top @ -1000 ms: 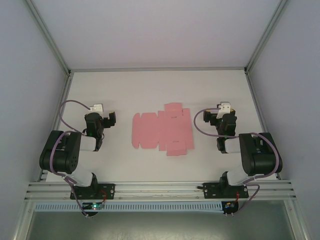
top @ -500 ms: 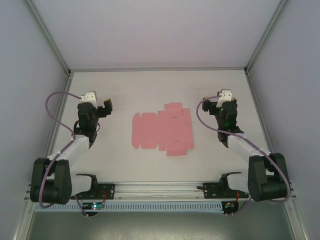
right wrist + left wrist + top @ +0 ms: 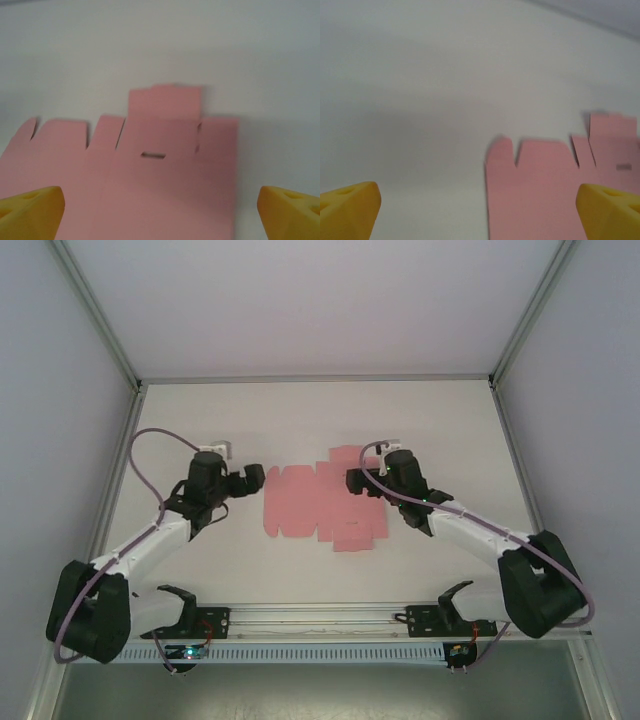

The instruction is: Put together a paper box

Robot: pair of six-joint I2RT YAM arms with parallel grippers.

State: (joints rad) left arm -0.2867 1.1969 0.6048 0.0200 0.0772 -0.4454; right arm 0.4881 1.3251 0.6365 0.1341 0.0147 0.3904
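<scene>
My left gripper (image 3: 250, 478) and right gripper (image 3: 356, 480), both spread wide and grasping nothing, flank the flat pink paper box (image 3: 305, 502) on the white table (image 3: 450, 425): it lies ahead and right of my left fingertips (image 3: 350, 207), ahead and left of my right ones, whose arm hides its right flaps from above; edges blur close up

The paper box (image 3: 305, 502) is thin matt pink card on a smooth white table (image 3: 300, 420).

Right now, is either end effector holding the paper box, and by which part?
Nothing is held. The left end effector and right end effector are both open; the paper box lies flat on the table.
</scene>
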